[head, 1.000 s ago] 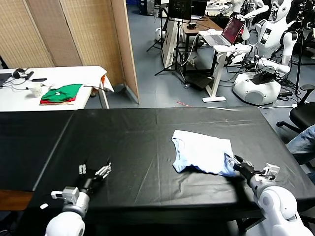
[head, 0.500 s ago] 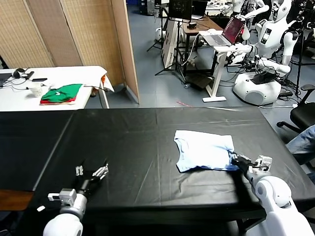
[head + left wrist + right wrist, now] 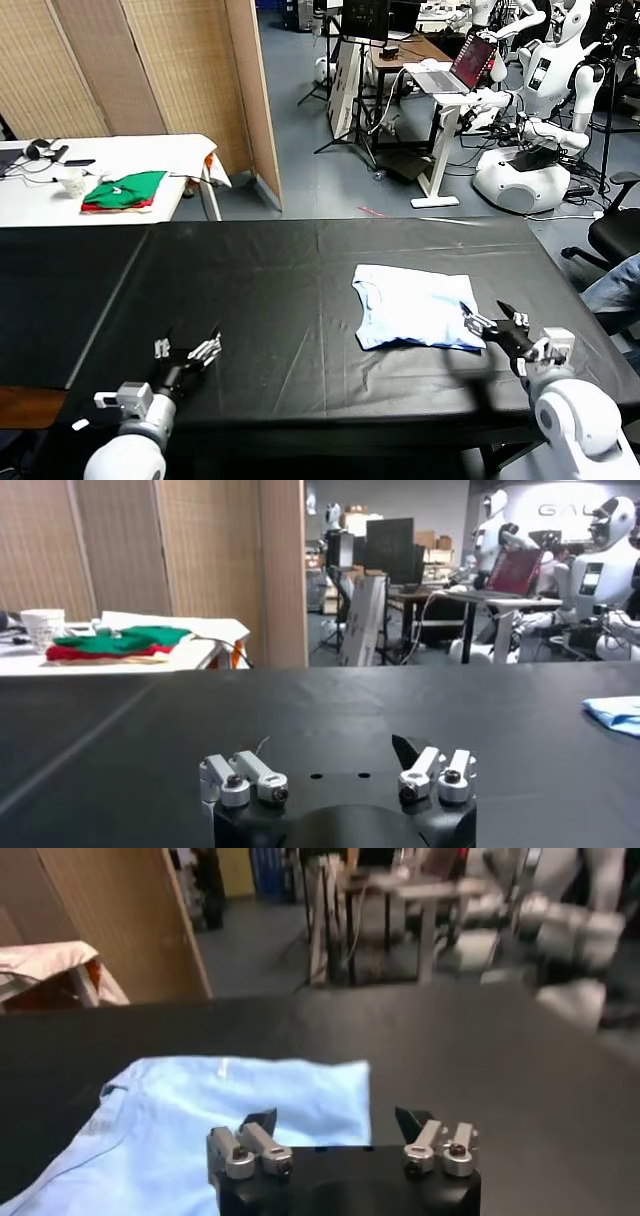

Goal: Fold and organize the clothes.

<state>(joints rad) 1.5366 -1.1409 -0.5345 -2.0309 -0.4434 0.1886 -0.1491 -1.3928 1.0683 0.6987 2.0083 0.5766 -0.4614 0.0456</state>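
letting go of the shirt, right arm just finished a fold

right gripper (image 3: 497,322) has its fingers spread again and sits just off the t-shirt (image 3: 415,308) edge, near the table's (image 3: 280,280) right edge; a moment ago it was pinching the shirt's near right corner, dragging it in and squaring it up. so the shirt now lies flat as a compact, roughly square bundle on the right half of the table, neck hole toward the middle, which looks to me like one fold done, with maybe more tidying left. left gripper (image 3: 188,352) hovers spread and empty by the near left edge, well apart from the shirt. table is covered in black cloth; behind it are wicker screens (image 3: 150,70), a white side table (image 3: 110,165) with green-and-red folded garments (image 3: 125,190), and other robots (image 3: 545,90) at desks.
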